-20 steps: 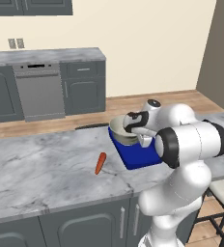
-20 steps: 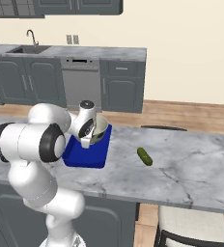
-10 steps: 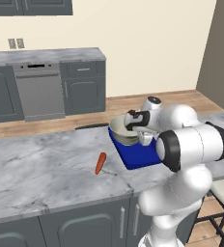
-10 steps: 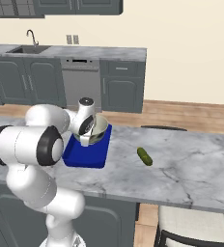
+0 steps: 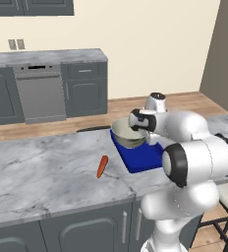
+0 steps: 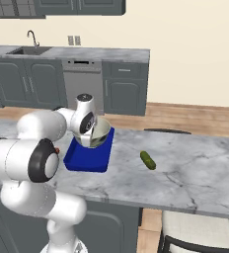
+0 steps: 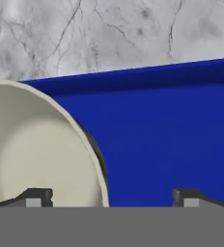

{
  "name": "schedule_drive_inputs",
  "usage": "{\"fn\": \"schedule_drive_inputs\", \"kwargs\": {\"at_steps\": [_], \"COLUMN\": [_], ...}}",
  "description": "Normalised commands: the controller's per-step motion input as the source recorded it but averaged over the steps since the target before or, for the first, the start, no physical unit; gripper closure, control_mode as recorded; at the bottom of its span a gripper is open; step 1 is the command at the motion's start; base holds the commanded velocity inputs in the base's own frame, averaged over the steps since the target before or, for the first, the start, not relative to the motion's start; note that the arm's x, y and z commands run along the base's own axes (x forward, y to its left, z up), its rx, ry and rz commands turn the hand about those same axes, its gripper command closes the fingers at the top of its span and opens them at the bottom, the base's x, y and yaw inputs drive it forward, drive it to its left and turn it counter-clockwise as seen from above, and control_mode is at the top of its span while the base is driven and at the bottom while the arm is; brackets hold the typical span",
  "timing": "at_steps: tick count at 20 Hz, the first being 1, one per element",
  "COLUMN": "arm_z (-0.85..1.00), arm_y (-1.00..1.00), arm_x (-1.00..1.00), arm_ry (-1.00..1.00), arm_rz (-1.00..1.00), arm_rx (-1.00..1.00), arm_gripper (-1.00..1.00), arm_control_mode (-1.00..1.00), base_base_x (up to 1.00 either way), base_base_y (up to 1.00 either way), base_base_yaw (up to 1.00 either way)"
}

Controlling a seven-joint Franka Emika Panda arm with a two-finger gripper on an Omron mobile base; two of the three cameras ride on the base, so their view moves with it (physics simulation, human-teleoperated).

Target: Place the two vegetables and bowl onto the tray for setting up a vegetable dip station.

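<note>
The cream bowl (image 5: 128,135) is seated on the blue tray (image 5: 144,156) at frame centre. The gripper (image 7: 112,197) is spread wide, straddling the bowl's rim, nothing gripped. The carrot (image 5: 101,166), lower left, and cucumber (image 6: 147,160), right of centre, remain to be placed.

Cream bowl (image 5: 127,135) upright on blue tray (image 5: 144,155); orange carrot (image 5: 101,166), green cucumber (image 6: 147,160) on counter beside.

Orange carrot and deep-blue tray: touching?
Apart. Left base view shows bare grey marble counter between the small orange carrot and the deep-blue rectangular tray.

bowl (image 7: 32,154) crowding tray's (image 7: 172,140) end, bare blue floor alongside
</note>
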Motion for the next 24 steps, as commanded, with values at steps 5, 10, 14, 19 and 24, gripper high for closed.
{"fn": "schedule_drive_inputs", "kwargs": {"at_steps": [5,10,14,19,24], "arm_z": [0.27,0.25,0.28,0.23,0.18], "arm_y": [-0.14,-0.16,-0.14,-0.24,-0.24], "arm_x": [-0.24,-0.24,-0.28,-0.31,-0.3], "arm_ry": [0.0,0.05,0.02,0.0,0.0], "arm_rz": [0.01,0.01,0.04,0.15,0.22], "arm_rx": [-0.13,-0.1,-0.07,-0.04,-0.03], "arm_gripper": [-1.0,-1.0,-1.0,-1.0,-1.0], "arm_control_mode": [-1.0,-1.0,-1.0,-1.0,-1.0], "base_base_x": [0.0,0.0,0.0,0.0,0.0], "base_base_y": [0.0,0.0,0.0,0.0,0.0], "base_base_yaw": [0.0,0.0,0.0,0.0,0.0]}}
